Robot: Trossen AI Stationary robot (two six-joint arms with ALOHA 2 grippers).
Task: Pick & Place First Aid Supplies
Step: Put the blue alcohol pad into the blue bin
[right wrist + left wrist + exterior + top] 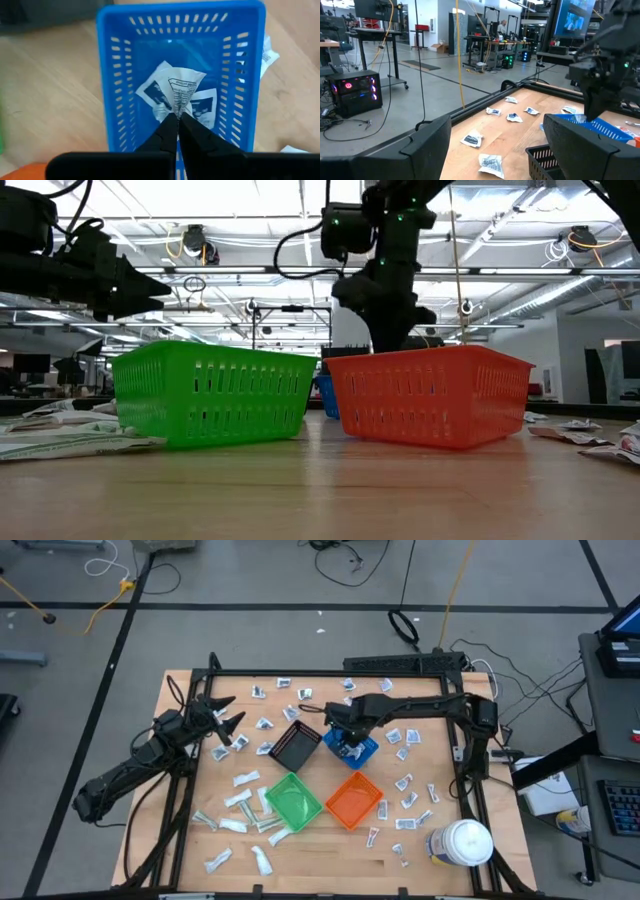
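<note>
Right gripper [178, 116] hangs over the blue bin [120, 75], fingers pinched tight on a crumpled white packet [181, 86]; more packets lie in the bin below. Left gripper [226, 718] hovers w/ fingers spread wide, holding nothing, above the table [320, 845] near scattered packets [262, 725] beside the black bin [296, 746].

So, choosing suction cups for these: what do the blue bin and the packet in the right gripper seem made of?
Blue bin: apparently moulded plastic, slightly glossy, with slotted walls. Packet, pinched in the right gripper: probably thin paper or film, white, printed and creased.
</note>
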